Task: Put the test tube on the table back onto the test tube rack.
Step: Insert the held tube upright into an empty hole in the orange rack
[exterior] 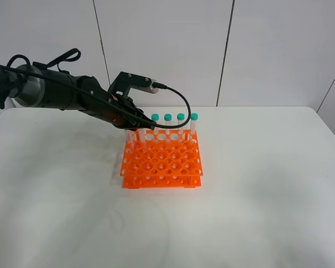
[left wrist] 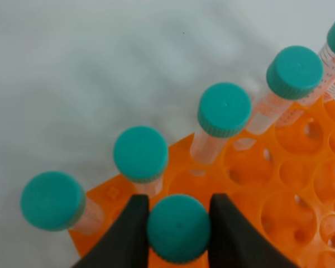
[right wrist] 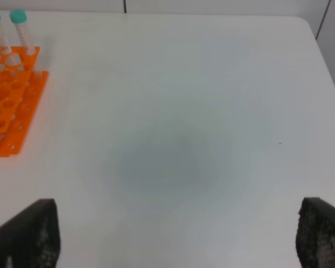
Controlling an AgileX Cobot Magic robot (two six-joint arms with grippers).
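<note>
My left gripper (left wrist: 178, 223) is shut on the teal cap of the test tube (left wrist: 178, 231), one dark finger (left wrist: 128, 234) on each side of it. The tube stands upright at the back left corner of the orange test tube rack (left wrist: 279, 190), just in front of the back row of several teal-capped tubes (left wrist: 224, 109). Whether its tip sits in a hole is hidden. From the high camera, the left gripper (exterior: 138, 124) covers the held tube above the rack (exterior: 162, 159). My right gripper (right wrist: 178, 240) hangs open over the bare white table (right wrist: 173, 123), holding nothing.
The rack stands mid-table, its back row of tubes (exterior: 181, 117) towards the wall. The left arm's cable (exterior: 181, 106) loops above that row. In the right wrist view, the rack's corner (right wrist: 11, 106) lies off to one side of the open fingers.
</note>
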